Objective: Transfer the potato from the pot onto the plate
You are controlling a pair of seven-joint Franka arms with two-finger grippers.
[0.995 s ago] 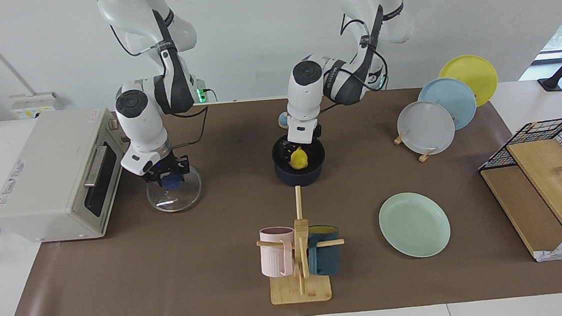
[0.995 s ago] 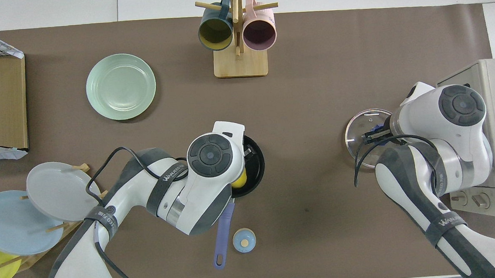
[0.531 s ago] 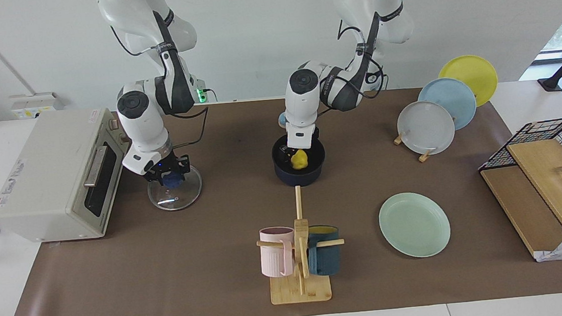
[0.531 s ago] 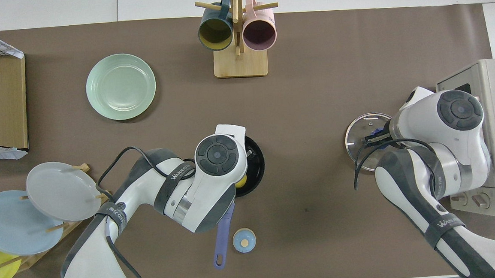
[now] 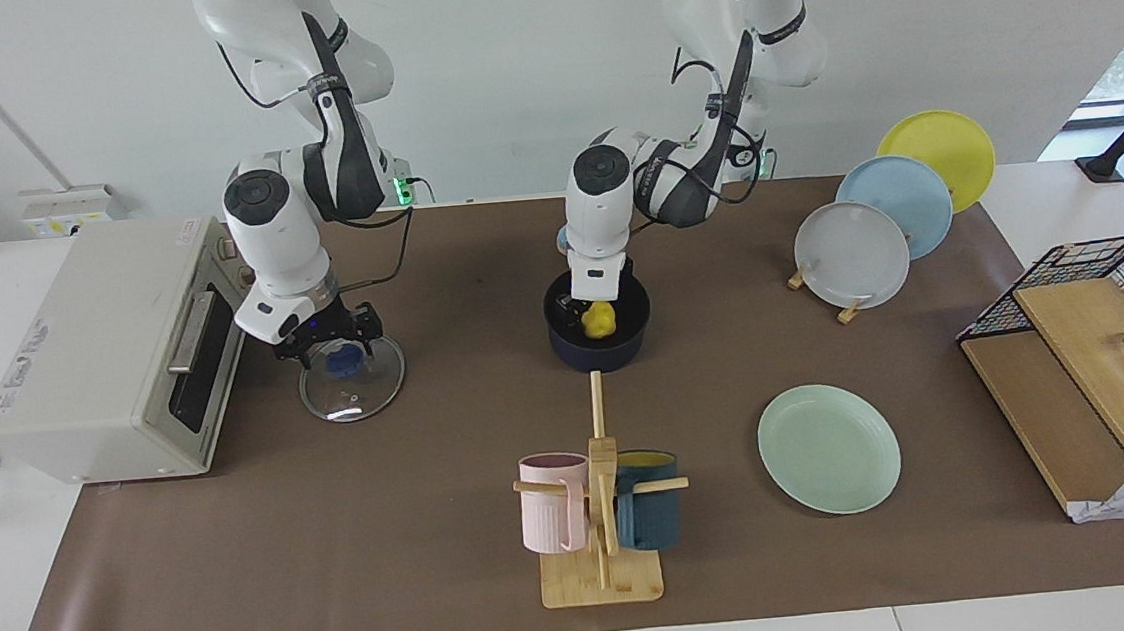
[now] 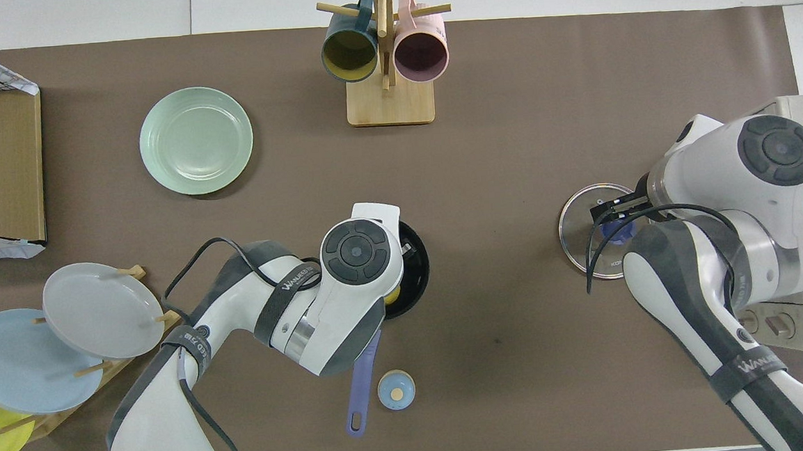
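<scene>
The yellow potato (image 5: 601,321) lies in the dark navy pot (image 5: 615,353) in the middle of the mat; a sliver of it shows in the overhead view (image 6: 393,296). The pot's blue handle (image 6: 360,385) points toward the robots. My left gripper (image 5: 589,309) is down inside the pot, right at the potato; its wrist hides most of the pot (image 6: 419,266) from above. The mint-green plate (image 5: 828,448) lies bare, farther from the robots, toward the left arm's end. My right gripper (image 5: 334,343) is open just above the glass lid's blue knob.
The glass lid (image 5: 352,390) lies beside the toaster oven (image 5: 113,351). A mug rack (image 5: 598,513) stands farther out than the pot. A plate stand (image 5: 853,252) and a wire basket with boards (image 5: 1085,334) are at the left arm's end. A small blue disc (image 6: 396,390) lies near the handle.
My left gripper has sunk lower into the pot beside the potato. My right gripper has lifted off the lid's knob; the lid stays on the mat.
</scene>
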